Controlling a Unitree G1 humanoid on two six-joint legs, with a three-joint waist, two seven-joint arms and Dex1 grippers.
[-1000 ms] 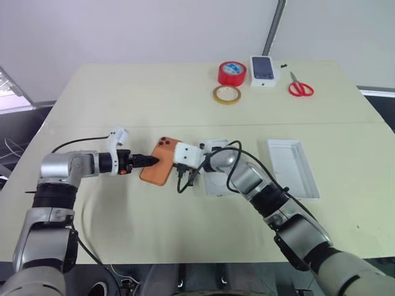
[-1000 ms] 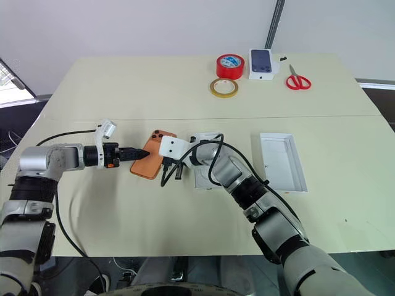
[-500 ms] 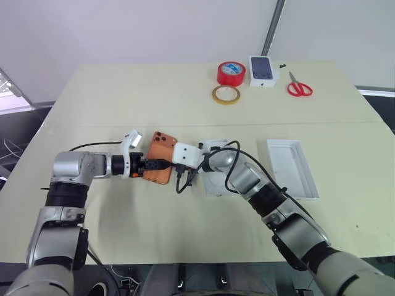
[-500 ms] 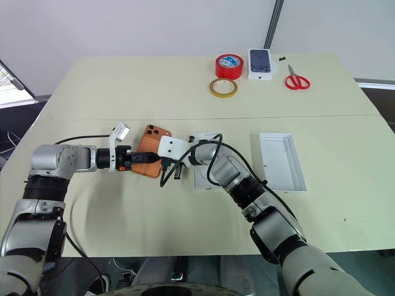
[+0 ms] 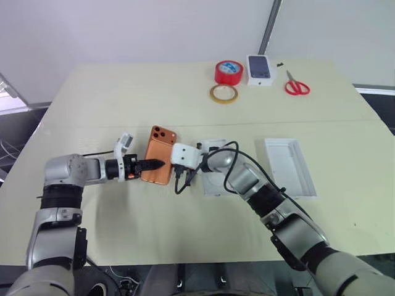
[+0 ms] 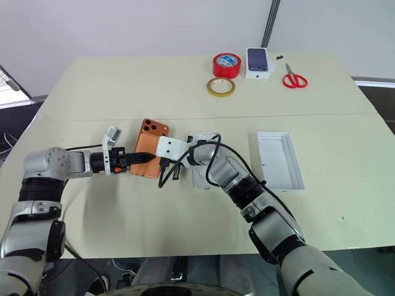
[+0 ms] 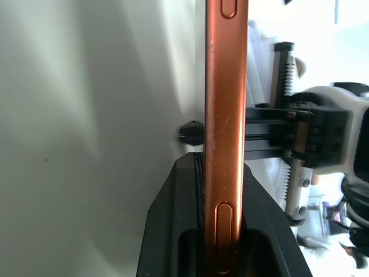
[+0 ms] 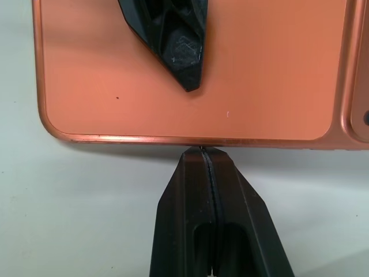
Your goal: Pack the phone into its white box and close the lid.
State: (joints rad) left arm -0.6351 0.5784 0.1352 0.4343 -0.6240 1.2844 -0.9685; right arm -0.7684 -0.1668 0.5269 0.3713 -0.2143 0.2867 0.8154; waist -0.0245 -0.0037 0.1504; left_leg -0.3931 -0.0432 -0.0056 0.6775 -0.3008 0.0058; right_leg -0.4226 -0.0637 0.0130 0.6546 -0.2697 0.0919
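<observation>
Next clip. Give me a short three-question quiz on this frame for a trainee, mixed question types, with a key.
1. True or false: the phone lies inside the white box.
2. Which gripper is closed on the phone's edges? A) left gripper B) right gripper C) both
3. Fill in: the lid lies open side up on the table, to the robot's ____ of the white box.

Key
1. False. It is outside the box, to the robot's left of it.
2. A. The left wrist view shows its fingers on either side of the phone; the right gripper's shut tips only meet the phone's edge.
3. right
</observation>
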